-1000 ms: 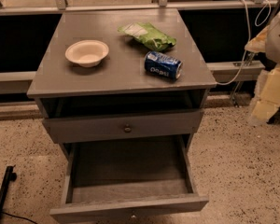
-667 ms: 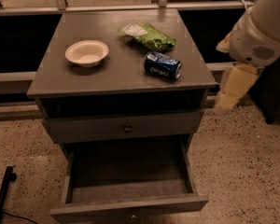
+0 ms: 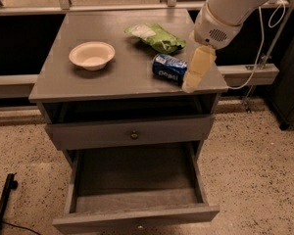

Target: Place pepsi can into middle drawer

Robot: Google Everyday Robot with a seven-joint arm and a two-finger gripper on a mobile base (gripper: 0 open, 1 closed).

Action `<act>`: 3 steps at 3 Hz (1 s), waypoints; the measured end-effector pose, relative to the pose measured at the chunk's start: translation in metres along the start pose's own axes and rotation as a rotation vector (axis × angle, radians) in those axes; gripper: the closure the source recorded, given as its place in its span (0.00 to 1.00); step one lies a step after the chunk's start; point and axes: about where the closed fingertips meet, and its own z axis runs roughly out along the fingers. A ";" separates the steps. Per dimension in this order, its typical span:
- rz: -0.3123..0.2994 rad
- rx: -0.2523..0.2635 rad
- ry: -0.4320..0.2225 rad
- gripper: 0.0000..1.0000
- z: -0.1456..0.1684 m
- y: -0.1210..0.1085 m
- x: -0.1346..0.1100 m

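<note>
Speckled beige floor [image 3: 255,170] with dark flecks. Grey wooden cabinet [image 3: 112,77] against a dark wall [image 3: 19,43] crossed by 1 pale rail [image 3: 10,80]. Dark cupboard [image 3: 290,82] at far right. Dim, warm light. Gripper [image 3: 189,86] above the cabinet's right front corner.

Blue pepsi can [image 3: 169,68], white lettering, lies on its side near the worktop's [image 3: 54,82] right edge. Middle drawer [image 3: 137,217], grey, stands pulled open below. Hand [image 3: 190,84] hangs just beside the can's right end.
</note>
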 end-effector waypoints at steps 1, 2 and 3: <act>0.062 -0.045 -0.003 0.00 0.025 -0.030 -0.023; 0.124 -0.079 0.029 0.00 0.053 -0.048 -0.030; 0.179 -0.101 0.063 0.12 0.081 -0.057 -0.024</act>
